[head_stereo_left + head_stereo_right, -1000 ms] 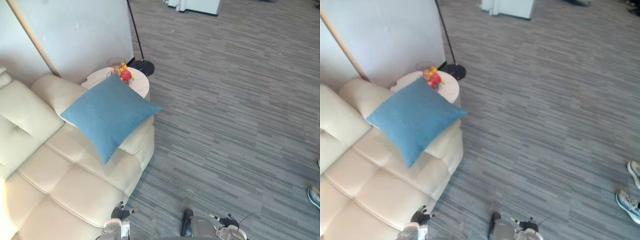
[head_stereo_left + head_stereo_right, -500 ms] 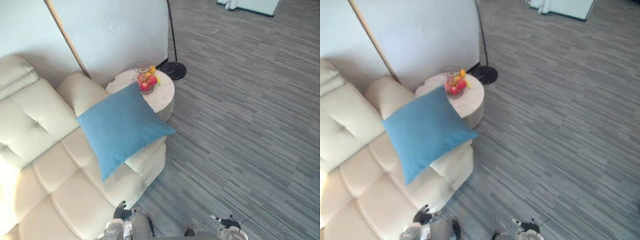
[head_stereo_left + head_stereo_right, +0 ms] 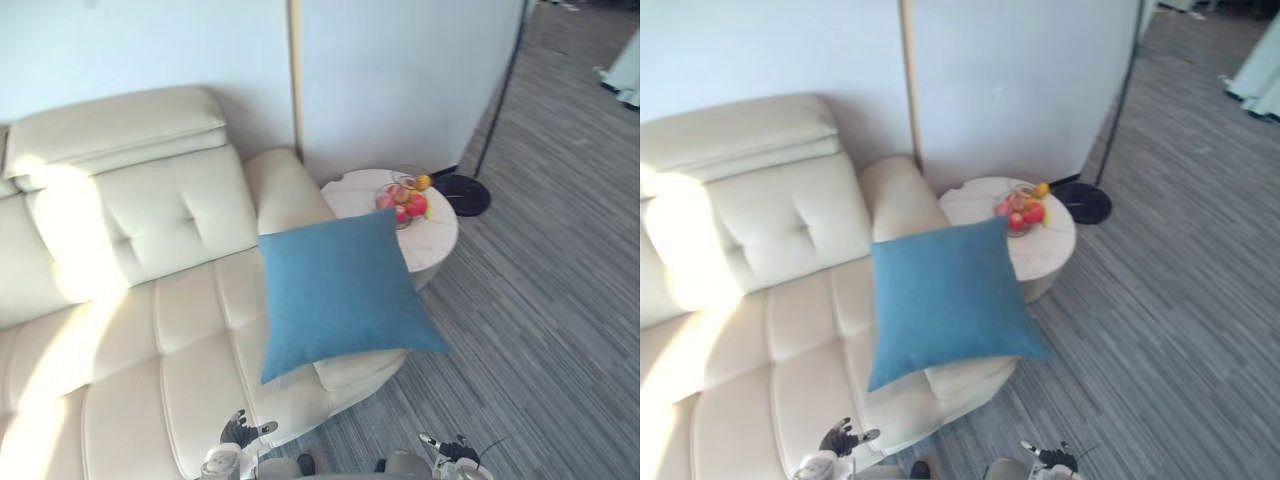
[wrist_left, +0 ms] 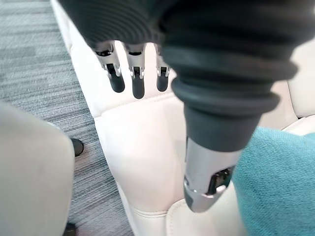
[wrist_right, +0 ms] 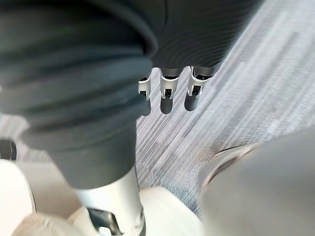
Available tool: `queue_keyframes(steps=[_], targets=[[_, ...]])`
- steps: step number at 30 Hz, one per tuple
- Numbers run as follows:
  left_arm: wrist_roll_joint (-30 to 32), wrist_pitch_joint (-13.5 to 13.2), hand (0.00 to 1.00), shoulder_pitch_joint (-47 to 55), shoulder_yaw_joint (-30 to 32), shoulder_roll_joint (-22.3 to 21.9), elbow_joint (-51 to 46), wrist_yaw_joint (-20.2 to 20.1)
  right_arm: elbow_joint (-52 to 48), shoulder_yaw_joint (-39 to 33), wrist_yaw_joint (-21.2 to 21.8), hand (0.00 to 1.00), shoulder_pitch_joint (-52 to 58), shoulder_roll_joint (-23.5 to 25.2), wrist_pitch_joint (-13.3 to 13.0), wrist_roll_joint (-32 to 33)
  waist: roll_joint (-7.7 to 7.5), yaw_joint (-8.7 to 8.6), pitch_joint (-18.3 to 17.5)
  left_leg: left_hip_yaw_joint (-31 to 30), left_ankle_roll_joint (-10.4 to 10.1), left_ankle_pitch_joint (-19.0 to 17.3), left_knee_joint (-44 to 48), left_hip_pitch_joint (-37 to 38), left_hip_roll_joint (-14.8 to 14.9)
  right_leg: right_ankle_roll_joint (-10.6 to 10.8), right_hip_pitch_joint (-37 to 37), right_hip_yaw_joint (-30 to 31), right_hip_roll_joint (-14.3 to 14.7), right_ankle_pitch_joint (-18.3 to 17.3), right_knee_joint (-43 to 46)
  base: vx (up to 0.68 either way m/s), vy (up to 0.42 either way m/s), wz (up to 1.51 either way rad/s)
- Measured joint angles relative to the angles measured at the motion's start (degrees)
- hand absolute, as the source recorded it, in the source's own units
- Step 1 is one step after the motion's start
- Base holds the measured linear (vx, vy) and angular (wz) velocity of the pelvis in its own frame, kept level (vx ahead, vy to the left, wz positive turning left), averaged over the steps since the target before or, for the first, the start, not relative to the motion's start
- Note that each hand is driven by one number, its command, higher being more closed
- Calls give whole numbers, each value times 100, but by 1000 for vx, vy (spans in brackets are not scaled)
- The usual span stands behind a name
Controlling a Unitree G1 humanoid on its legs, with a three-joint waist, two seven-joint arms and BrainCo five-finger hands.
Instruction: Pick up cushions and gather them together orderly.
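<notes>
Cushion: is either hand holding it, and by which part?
Nothing is held. The left hand and right hand are open; the cushion lies untouched on the sofa.

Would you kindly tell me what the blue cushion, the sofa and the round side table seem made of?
The blue cushion looks like matte woven fabric, finely grained. The sofa seems cream leather or leatherette: smooth, softly shiny, stitched and button-tufted. The round side table has a pale stone-like top, possibly marble.

Blue cushion (image 3: 335, 290) on cream sofa (image 3: 150, 340); fruit bowl (image 3: 403, 203) on round side table (image 3: 440, 236)
</notes>
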Motion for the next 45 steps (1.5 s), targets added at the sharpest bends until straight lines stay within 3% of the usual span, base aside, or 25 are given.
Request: queue_keyframes(steps=[1, 5, 10, 15, 21, 27, 32, 36, 39, 45], targets=[[0, -6, 0, 9, 38, 62, 11, 9, 7, -8, 4, 0, 86, 45, 1, 0, -165, 23, -74, -173, -124, -78, 43, -2, -93, -10, 72, 15, -142, 346, -245, 148, -362, 82], [-5, -45, 0, 124, 283, -202, 12, 25, -33, -162, 4, 0, 49, -15, -4, -17, 191, 50, -197, -307, -395, -163, 70, -12, 419, -154, 463, -650, 205, 333, -601, 147, -297, 58], [-12, -64, 0, 108, 204, -142, 13, 24, -29, -194, -3, 0, 68, -23, -9, -10, 121, 49, -179, -526, -567, -65, -56, -13, 569, -263, 775, -1098, 318, 301, -835, 36, -124, 43], [-61, -68, 0, 86, -63, 64, 25, 29, -12, -378, -5, 0, 85, 83, -11, 160, -36, 44, -175, -598, -578, 68, -132, -102, 523, -328, 856, -1298, 291, 363, -1024, -11, -9, 22], [-189, -63, 0, 82, -129, 175, 112, 42, -14, -657, -25, 0, 156, 78, -16, 203, -67, -9, -184, -534, -569, 261, -378, -12, 479, -302, 951, -1319, 251, 445, -1175, -11, 13, 9], [-323, -61, 0, 99, 366, 516, 100, 50, -652, -1379, -106, 0, 238, -440, -17, 190, -23, -124, -209, -290, -555, 413, -761, 119, 528, -322, 948, -1251, 272, 537, -1317, -32, 14, -8], [-402, -79, 0, 166, 917, 973, -662, 43, -2249, -1690, -129, 0, 503, -1097, -126, 92, 4, -207, -232, -139, -542, 441, -940, 225, 537, -327, 945, -1119, 307, 567, -1396, 26, 14, -13], [-526, -105, 0, 187, 951, 1150, -1350, 40, -3172, -1355, -45, 0, 513, -1279, -220, -80, 18, -246, -248, 8, -542, 441, -1015, 324, 568, -323, 945, -1010, 341, 585, -1430, 67, 7, -17], [-694, -181, 0, 182, 889, 1153, -2142, 35, -3849, -709, 161, 0, 483, -1329, -270, -73, 23, -253, -257, 97, -542, 440, -1043, 320, 590, -316, 945, -991, 343, 597, -1512, 74, 2, -7], [-890, -315, 0, 188, 596, 1113, -2865, 46, -4257, 373, 448, 0, 210, -1308, -376, -32, 46, -228, -271, 229, -542, 440, -1038, 367, 587, -323, 965, -924, 344, 641, -1596, 63, 12, -6]])
